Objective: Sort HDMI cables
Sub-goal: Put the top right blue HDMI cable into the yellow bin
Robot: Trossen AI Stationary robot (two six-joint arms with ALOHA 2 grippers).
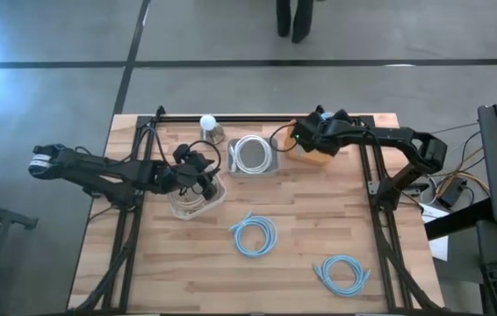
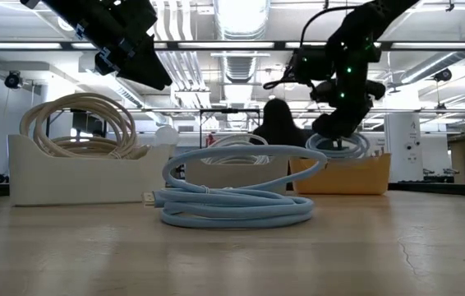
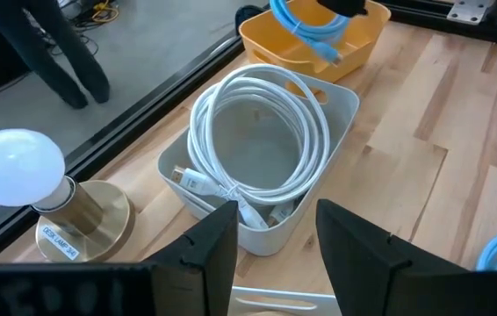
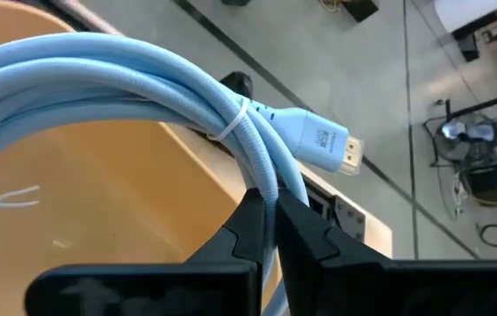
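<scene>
Depositing step: right gripper point(image 4: 266, 224) clamped on light blue cable point(image 4: 126, 79) over orange bin point(image 1: 312, 158), table's 1 o'clock; release next. Left gripper point(image 3: 275, 237) parted, empty.

Right gripper point(image 4: 269, 230) clamped; left gripper point(image 3: 275, 237) agape.

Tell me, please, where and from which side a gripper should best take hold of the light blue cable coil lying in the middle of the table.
The light blue coil lies flat on bare wood, so I would come straight down from above and pinch across one bundled side of the ring, fingers straddling the strands. The far side looks best: in the low view one loop arches up off the table, giving a finger room underneath. The plug ends are probably less secure.
</scene>
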